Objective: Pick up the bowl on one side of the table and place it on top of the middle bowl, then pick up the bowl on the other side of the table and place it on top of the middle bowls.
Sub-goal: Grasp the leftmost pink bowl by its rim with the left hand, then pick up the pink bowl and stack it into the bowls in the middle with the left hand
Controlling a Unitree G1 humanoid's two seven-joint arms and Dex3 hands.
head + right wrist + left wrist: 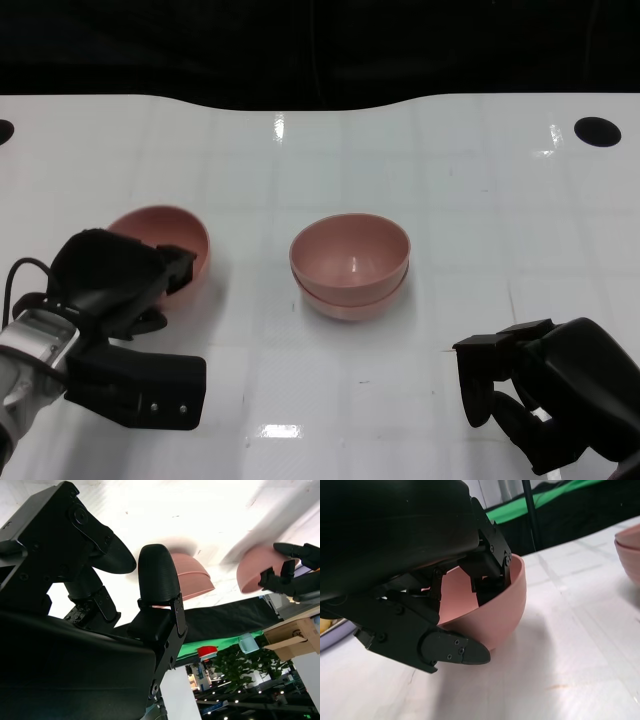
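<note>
A: Start at the fingers. What has the left hand (pixel 120 285) got?

B: Its fingers (pixel 487 572) hook over the rim and into the hollow of the side bowl (pixel 175 240), with the thumb pressed under the outer wall. So it grips that bowl, which sits tilted at the left of the head frame, its opening turned toward the hand.

A: And the right hand (pixel 545 395)?

B: Lower right of the frame, fingers curled and closed, holding nothing.

A: Where does the bowl have to go?

B: Onto the stack (pixel 350 265) at frame centre, already two bowls nested, well apart from the held one. The first half looks done.

A: What could go wrong?

B: The grip is on one edge only, so the bowl could swing or slip out on the lift. It's tilted too; if it isn't levelled before release, it may land on the stack's rim and slide off, or nudge the stack across the table (pixel 450 180).

A: Why so slippery?

B: The bowls are smooth, matte pink, probably plastic: round, thin-walled, with a narrow base. The table is glossy white and reflects the lights, with faint grid lines, so it offers little friction. The hands are hard black shells
</note>
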